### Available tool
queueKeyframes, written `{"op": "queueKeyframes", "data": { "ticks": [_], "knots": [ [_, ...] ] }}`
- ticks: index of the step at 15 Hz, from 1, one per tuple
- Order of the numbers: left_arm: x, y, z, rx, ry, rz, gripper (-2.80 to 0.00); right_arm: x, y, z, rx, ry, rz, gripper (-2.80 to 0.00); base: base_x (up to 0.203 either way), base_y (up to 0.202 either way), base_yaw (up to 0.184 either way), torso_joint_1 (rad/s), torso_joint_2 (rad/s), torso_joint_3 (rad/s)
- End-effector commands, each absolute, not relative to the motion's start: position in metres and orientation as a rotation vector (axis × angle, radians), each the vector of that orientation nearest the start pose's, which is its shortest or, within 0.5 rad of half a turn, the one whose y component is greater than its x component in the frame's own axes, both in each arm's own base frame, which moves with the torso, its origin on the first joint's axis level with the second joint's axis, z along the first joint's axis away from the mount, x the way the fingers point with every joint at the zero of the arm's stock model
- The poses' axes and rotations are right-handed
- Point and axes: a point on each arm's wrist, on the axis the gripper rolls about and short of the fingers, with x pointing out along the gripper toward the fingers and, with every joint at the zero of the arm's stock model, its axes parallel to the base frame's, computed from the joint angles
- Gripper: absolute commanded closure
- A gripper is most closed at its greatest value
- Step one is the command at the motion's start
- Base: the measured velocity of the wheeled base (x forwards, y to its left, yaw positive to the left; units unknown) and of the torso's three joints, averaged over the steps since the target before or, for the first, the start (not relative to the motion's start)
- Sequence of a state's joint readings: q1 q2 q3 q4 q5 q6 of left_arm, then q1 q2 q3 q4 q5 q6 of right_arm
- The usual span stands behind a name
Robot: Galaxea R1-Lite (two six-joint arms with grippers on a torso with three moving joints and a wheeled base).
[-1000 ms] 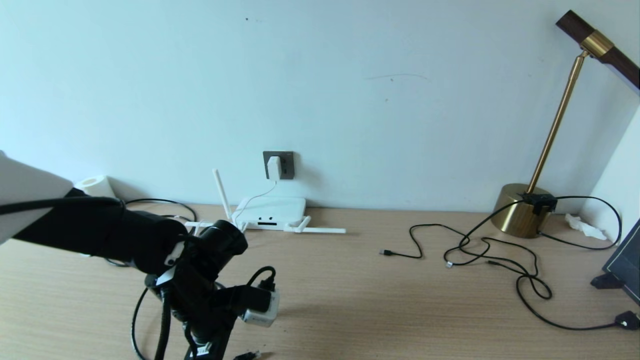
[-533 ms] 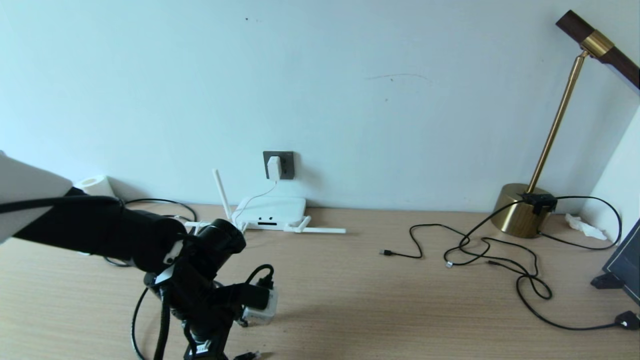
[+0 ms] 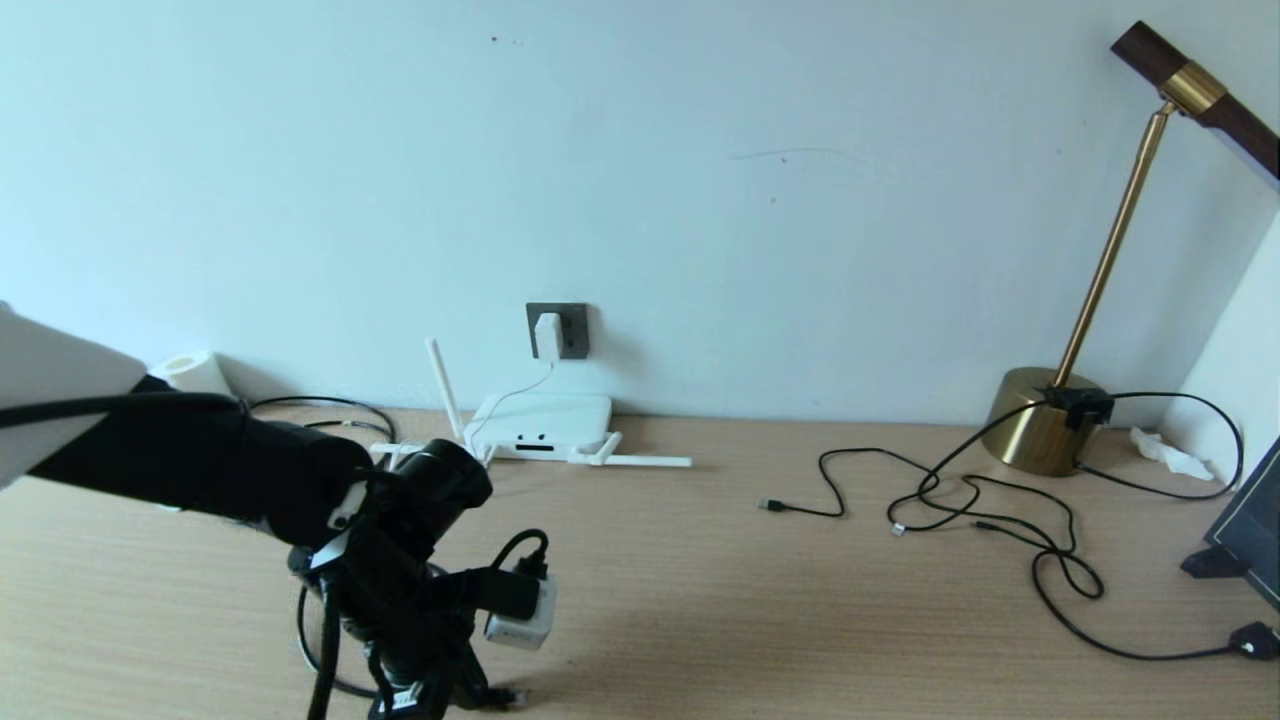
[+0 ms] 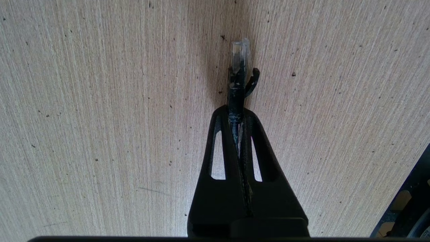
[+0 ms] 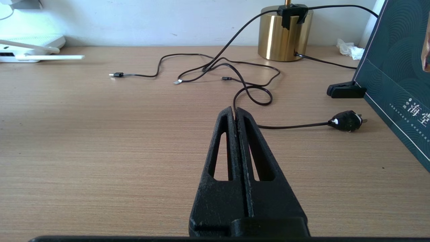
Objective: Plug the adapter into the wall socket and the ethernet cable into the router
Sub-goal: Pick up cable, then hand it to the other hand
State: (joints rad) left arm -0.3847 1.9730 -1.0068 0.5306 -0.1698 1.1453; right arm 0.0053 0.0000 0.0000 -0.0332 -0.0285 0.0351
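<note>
One adapter [image 3: 547, 335] in one wall socket [image 3: 571, 331], one router [image 3: 540, 422], left claw [image 4: 238, 112] clamped on one ethernet cable [image 4: 237, 80], right claw [image 5: 235, 112] pressed together, empty.

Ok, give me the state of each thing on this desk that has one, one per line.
White cube adapter: plugged into dark-grey wall socket.
Black ethernet cable: unplugged, clamped by left gripper.
Flat white router: front ports empty.
Right gripper: shut, empty.
Black lamp plug: unplugged, on desk.
</note>
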Motion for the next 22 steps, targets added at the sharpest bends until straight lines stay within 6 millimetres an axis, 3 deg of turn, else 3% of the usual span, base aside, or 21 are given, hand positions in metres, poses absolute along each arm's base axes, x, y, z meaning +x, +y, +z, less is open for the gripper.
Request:
{"op": "queueKeyframes", "data": {
  "ticks": [1,4,9,16,17,19,22],
  "knots": [
    [0.264,-0.111,0.073,1.054,1.086,-1.270,0.00,-0.022,-0.001,0.076,0.036,-0.025,-0.022,0.00,0.000,0.000,0.000,0.000,0.00,0.000],
    [0.259,-0.109,0.093,1.065,1.018,-1.241,0.00,-0.022,-0.001,0.076,0.036,-0.025,-0.021,0.00,0.000,0.000,0.000,0.000,0.00,0.000],
    [0.272,-0.113,0.165,1.042,0.702,-1.138,0.00,-0.022,-0.001,0.076,0.036,-0.025,-0.023,0.00,0.000,0.000,0.000,0.000,0.00,0.000],
    [0.282,-0.126,0.234,1.012,0.460,-1.027,0.00,-0.023,-0.001,0.078,-0.026,-0.031,-0.012,0.00,0.000,0.000,0.000,0.000,0.00,0.000],
    [0.279,-0.133,0.239,1.007,0.444,-1.031,0.00,-0.026,-0.001,0.089,-0.014,-0.071,-0.010,0.00,0.000,0.000,0.000,0.000,0.00,0.000],
    [0.279,-0.140,0.247,1.016,0.414,-1.014,0.00,-0.033,0.000,0.132,0.021,-0.110,0.019,0.00,0.000,0.000,0.000,0.000,0.00,0.000],
    [0.270,-0.152,0.266,1.031,0.325,-1.015,0.00,-0.003,0.003,0.185,0.159,0.061,0.152,0.00,0.000,0.000,0.000,0.000,0.00,0.000]
  ]
}}
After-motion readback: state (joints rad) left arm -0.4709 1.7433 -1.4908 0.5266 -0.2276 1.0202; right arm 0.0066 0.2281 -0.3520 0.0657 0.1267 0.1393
